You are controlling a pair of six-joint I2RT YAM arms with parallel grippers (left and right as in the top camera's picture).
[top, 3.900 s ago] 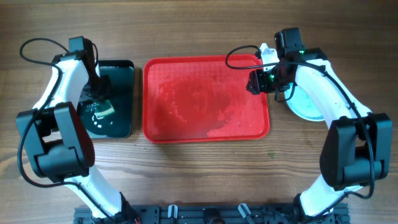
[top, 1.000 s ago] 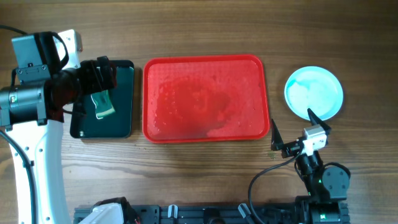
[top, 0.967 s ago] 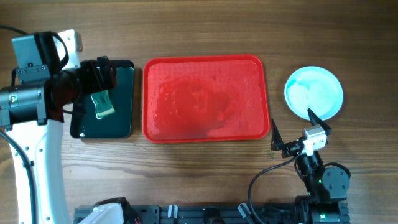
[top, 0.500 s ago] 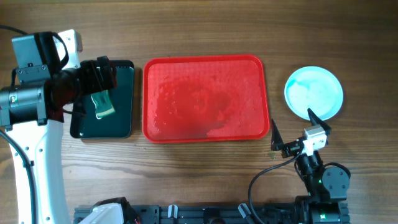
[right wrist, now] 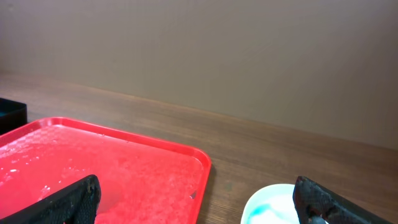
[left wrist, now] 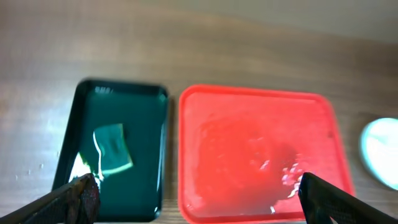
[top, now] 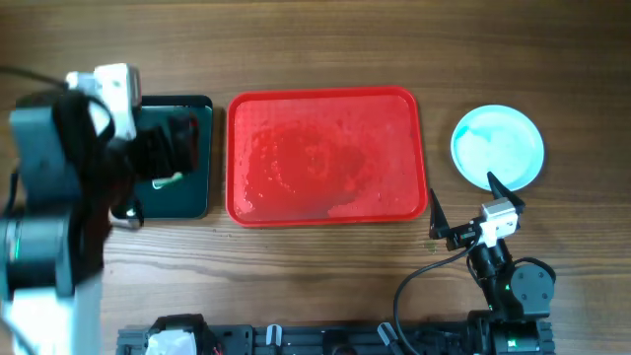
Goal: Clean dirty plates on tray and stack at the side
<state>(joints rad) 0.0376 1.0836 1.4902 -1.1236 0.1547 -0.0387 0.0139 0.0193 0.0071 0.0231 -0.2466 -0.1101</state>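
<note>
1. The dirty plates (top: 498, 146) are held by neither arm. The jaws of the left gripper (left wrist: 200, 198) are spread wide with nothing between them, and those of the right gripper (right wrist: 198, 200) are equally far apart and empty.
2. Below the left gripper, a green sponge (left wrist: 112, 148) is seen lying in the wet dark tray (left wrist: 144, 93), untouched. If the sponge is wanted again, a descent from this height could be misjudged, and a finger could be driven into the rim.
3. Beside the right gripper, one fingertip is seen in the overhead view at the near edge of the plates. Whether it is touching or above them cannot be told. A sideways sweep from here could catch that edge, and the pile could be shoved or tipped.
4. The plates are shown only as one pale-aqua disc on the table (top: 325, 39), right of the tray (top: 325, 99) and clear of it. Their number cannot be counted from above, so a poorly centred stack could go unnoticed.
5. The tray is left bare but glistening with a wet film. No plate remains on it, so the work is judged nearly done. A smear left on a plate would go unseen inside the stack.
</note>
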